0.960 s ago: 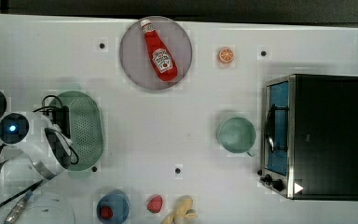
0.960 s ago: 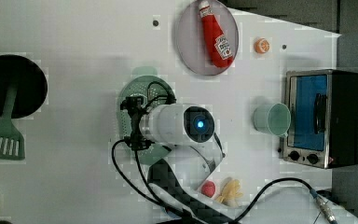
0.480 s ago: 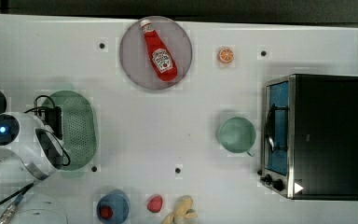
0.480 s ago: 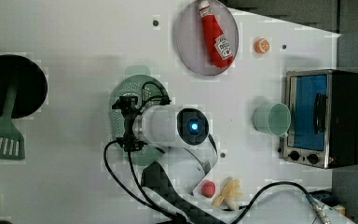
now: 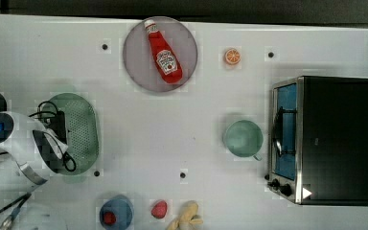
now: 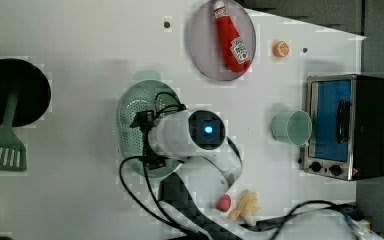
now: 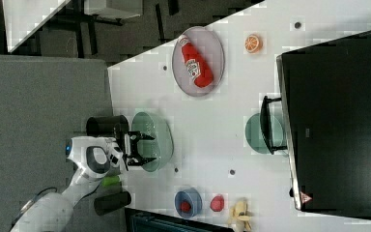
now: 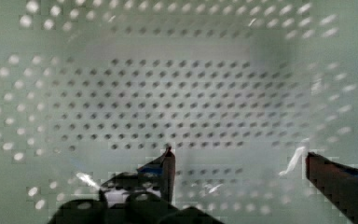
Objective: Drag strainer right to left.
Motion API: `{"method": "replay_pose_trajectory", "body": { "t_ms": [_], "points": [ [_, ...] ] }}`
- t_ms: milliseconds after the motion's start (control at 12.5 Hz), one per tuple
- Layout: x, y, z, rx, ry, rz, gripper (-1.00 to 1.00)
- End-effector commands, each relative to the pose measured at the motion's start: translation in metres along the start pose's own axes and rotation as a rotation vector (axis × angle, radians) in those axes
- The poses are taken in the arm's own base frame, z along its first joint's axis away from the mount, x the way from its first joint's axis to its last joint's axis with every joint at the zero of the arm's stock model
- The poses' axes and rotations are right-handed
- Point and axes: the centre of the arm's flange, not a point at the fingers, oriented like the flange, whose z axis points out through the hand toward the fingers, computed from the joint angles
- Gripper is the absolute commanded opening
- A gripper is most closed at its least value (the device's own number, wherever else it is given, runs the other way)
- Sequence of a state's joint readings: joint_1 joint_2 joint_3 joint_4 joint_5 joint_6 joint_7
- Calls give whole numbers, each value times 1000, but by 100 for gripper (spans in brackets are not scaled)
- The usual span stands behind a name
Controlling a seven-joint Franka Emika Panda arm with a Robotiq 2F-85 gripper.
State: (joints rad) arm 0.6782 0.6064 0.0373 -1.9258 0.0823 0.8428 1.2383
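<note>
Sage-green plastic, dotted with small holes: the strainer (image 5: 79, 132) sits at the left middle of the top view, an oval with its long axis running up and down that frame and its open side facing up. In the right view it lies left of centre, again with its long axis up and down the frame (image 7: 157, 140). The arm's white wrist covers the strainer's left side in the top view, and the frame's left edge lies just beyond it there.

The gripper (image 7: 145, 149) hangs over the bowl with its two fingers spread wide and nothing between them; in the wrist view the dark fingertips (image 8: 168, 161) stand well apart above the perforated floor (image 8: 182, 107), though whether they touch it I cannot tell.

To the strainer's right in the top view the white table (image 5: 172, 124) is bare as far as the cup (image 5: 242, 138), which stands beside the oven (image 5: 326, 139). The plate (image 5: 139, 67) with the ketchup bottle (image 5: 164, 51) is upper centre. A blue bowl (image 5: 116, 213) sits at the lower edge.
</note>
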Motion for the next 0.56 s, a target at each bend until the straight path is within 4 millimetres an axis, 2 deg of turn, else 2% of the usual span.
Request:
{"method": "replay_pose_trajectory", "body": {
  "t_ms": [80, 320, 560],
  "points": [
    [45, -25, -139, 130, -17, -235, 100],
    [109, -18, -238, 171, -10, -355, 100],
    [197, 3, -325, 214, -15, -389, 100]
  ]
}}
